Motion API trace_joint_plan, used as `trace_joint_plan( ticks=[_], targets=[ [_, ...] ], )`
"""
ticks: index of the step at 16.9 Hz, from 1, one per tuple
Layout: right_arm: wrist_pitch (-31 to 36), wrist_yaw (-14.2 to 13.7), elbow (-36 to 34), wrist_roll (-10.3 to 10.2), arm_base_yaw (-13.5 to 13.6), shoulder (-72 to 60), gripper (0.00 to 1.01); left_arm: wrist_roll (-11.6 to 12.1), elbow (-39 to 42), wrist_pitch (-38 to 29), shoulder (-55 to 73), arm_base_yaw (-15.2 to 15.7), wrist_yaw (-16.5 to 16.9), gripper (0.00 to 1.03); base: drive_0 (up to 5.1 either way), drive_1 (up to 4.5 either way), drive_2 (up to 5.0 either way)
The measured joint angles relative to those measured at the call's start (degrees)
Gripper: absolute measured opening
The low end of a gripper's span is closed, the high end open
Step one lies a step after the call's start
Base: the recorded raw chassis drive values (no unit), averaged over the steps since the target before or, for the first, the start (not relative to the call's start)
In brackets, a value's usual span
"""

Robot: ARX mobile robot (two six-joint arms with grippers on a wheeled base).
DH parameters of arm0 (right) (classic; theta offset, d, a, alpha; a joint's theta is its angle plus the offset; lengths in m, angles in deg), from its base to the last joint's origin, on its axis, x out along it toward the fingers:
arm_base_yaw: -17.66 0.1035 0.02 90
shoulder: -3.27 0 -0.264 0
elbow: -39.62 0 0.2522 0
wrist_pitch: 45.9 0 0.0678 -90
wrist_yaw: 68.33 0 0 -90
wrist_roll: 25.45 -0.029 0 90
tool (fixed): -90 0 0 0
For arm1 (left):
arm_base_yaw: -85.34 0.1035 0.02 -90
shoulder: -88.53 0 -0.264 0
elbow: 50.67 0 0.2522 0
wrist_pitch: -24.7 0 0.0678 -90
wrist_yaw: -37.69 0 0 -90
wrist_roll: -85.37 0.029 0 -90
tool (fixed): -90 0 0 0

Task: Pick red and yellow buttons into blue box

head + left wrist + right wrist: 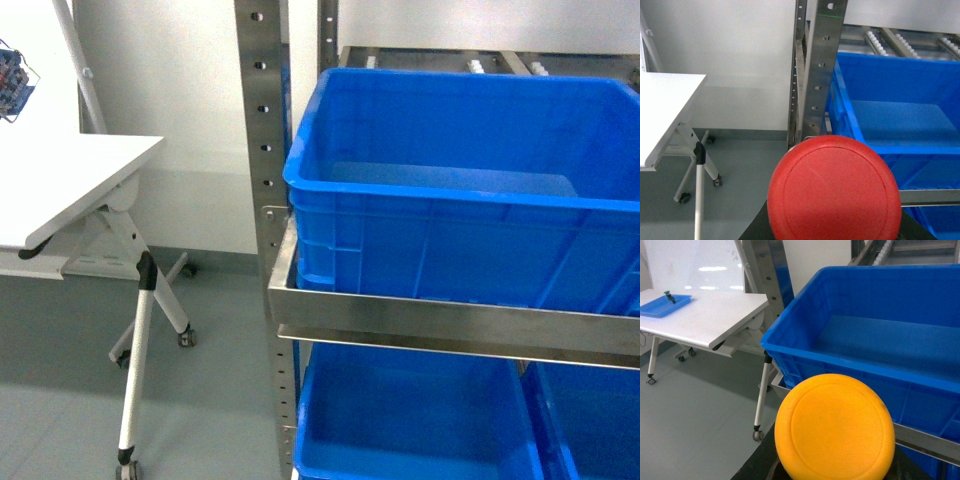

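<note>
Red button [834,189] fills left wrist view's bottom, yellow button [835,426] the right's — presumably held, though neither hand shows. Light, rigid; smooth caps, grip bases. Box [455,190] centre-right, bare.

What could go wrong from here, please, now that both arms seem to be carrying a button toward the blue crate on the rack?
1. The red button and yellow button fill the wrist views, hiding the fingers, so a slipping grip may go unnoticed.
2. Both buttons appear short of the blue box; an early release would drop them to the floor.
3. The rack upright stands near the left arm's path; a collision seems possible.
</note>
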Motion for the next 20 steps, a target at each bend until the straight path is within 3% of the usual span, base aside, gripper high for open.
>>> trace_joint_plan(
  ticks=[20],
  targets=[
    [-0.1,-0.1,0.0,0.0,0.0,0.0,0.26,0.0,0.0,0.0,0.0,0.0,0.0,0.24,4.9,-2.89,-1.8]
  ],
)
